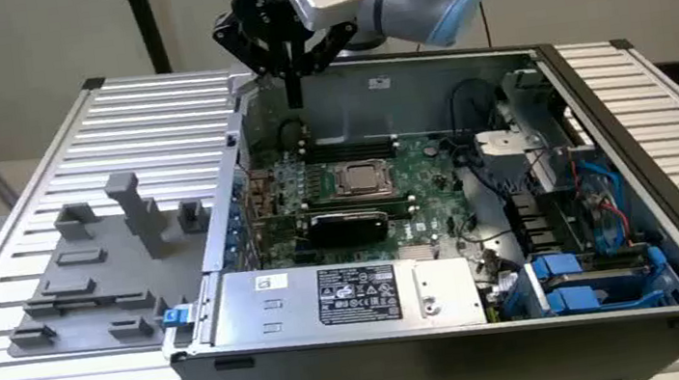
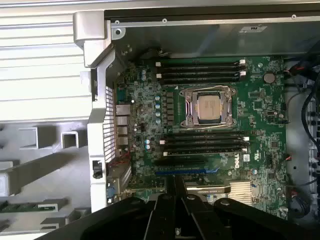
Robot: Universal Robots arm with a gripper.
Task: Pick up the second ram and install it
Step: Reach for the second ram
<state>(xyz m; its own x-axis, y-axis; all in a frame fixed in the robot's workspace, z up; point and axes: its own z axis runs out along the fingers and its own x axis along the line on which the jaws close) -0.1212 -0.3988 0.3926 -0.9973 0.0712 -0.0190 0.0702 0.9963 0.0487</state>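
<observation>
One long, narrow green circuit-board stick, the second ram [image 2: 30, 206], stands on its long edge in the grey plastic fixture block [image 2: 35, 170] on the ribbed metal table [image 1: 25, 161]. It is well apart from the tool, on the other side of the case wall from it. The black two-finger tool [image 1: 294, 98] hangs above the open dark metal computer case [image 1: 464, 354], over the large green motherboard [image 2: 260, 100] near its rear edge. Its fingers are drawn together to a thin dark line and I see no green board between them, so I judge that it carries nothing.

The step in hand, as I read it, is the reach for the stick. To do it well, the tool should pass high enough to clear the case wall and the tall grey posts [image 1: 135, 210] of the fixture. It should open before it goes down, stand square over the middle of the stick, and close across its two flat faces, not its ends. A crooked grip there would make the black memory slots [image 2: 200, 70] hard to meet.
</observation>
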